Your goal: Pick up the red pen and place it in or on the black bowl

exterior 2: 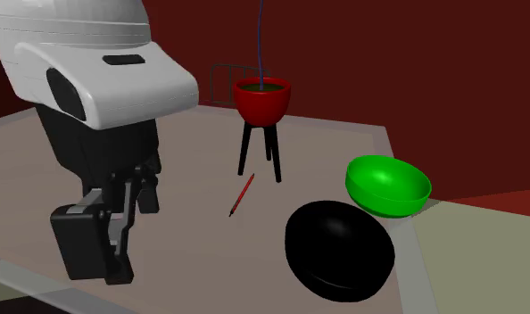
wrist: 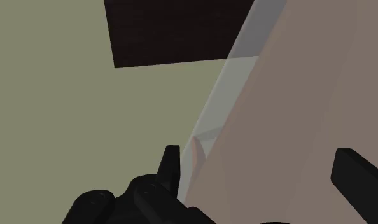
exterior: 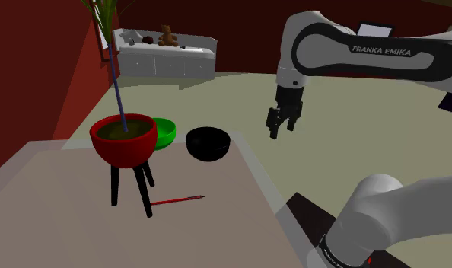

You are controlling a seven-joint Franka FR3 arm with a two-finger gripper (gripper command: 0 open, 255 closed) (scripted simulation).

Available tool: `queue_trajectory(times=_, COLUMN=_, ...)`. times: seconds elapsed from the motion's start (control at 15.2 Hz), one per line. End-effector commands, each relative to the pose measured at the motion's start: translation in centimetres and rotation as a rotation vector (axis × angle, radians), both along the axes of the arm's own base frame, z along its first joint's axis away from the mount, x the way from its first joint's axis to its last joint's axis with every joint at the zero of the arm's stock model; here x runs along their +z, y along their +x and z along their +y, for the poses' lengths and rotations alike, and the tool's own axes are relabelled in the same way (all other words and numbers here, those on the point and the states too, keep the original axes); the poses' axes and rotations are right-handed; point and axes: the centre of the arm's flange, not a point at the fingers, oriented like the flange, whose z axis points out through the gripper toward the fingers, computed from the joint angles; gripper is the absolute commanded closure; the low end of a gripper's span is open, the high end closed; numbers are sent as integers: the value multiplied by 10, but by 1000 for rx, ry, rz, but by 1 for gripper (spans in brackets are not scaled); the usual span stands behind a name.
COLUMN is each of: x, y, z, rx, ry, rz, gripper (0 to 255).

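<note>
A thin red pen (exterior: 177,201) lies flat on the pale table (exterior: 57,221), just in front of the legs of a red plant pot (exterior: 124,141). The black bowl (exterior: 208,143) sits at the table's far right corner in the shoulder view, with nothing in it. In the second exterior view the pen (exterior 2: 242,195) lies between the pot stand and the black bowl (exterior 2: 339,250). My gripper (exterior: 282,129) hangs open and holds nothing, in the air past the table's right edge, right of the bowl. The wrist view shows its fingers (wrist: 172,167) apart over the table edge (wrist: 213,121).
A green bowl (exterior: 164,132) stands between the red pot and the black bowl; it shows beside the black bowl (exterior 2: 388,185) too. The pot stands on black legs (exterior: 143,186) with a tall blue stem. Olive floor (exterior: 354,145) lies beyond the table, a white cabinet (exterior: 167,57) far back.
</note>
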Motion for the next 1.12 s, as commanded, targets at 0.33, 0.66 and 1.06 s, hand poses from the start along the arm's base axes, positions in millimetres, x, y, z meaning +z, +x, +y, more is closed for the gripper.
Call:
queue_trajectory(times=0.33, x=-37, y=42, z=34, rx=223, ry=18, rz=-1, gripper=0)
queue_trajectory(times=0.66, x=-72, y=75, z=77, rx=447, ry=36, rz=-2, gripper=0)
queue_trajectory(times=1.06, x=-114, y=100, z=138, rx=715, ry=58, rz=-3, gripper=0)
